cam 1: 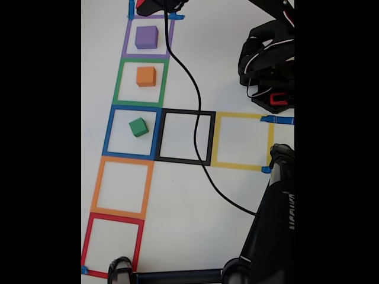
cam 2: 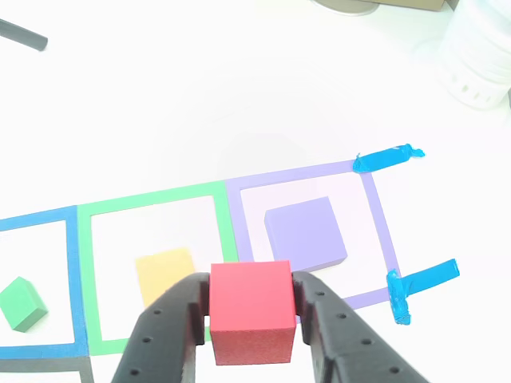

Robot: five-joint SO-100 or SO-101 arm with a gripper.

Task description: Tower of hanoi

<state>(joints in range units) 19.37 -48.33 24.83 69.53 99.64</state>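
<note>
My gripper (cam 2: 252, 309) is shut on a red cube (cam 2: 251, 311), held above the border between the green and purple squares. In the fixed view the gripper (cam 1: 155, 6) sits at the top edge, just beyond the purple square, with a bit of red showing. A purple cube (cam 1: 146, 36) (cam 2: 305, 233) lies in the purple square (cam 1: 126, 42). An orange cube (cam 1: 145, 76) (cam 2: 166, 275) rests in the green square (cam 1: 119, 83). A small green cube (cam 1: 138, 127) (cam 2: 21, 304) sits in the blue square (cam 1: 109, 133).
Black (cam 1: 185, 137), yellow (cam 1: 240, 141), orange (cam 1: 121, 187) and red (cam 1: 112, 241) taped squares hold nothing. A black cable (cam 1: 198, 142) crosses the black square. The arm's base (cam 1: 269, 65) stands at the right, a camera stand (cam 1: 269, 236) at bottom right. Blue tape tabs (cam 2: 389, 159) mark corners.
</note>
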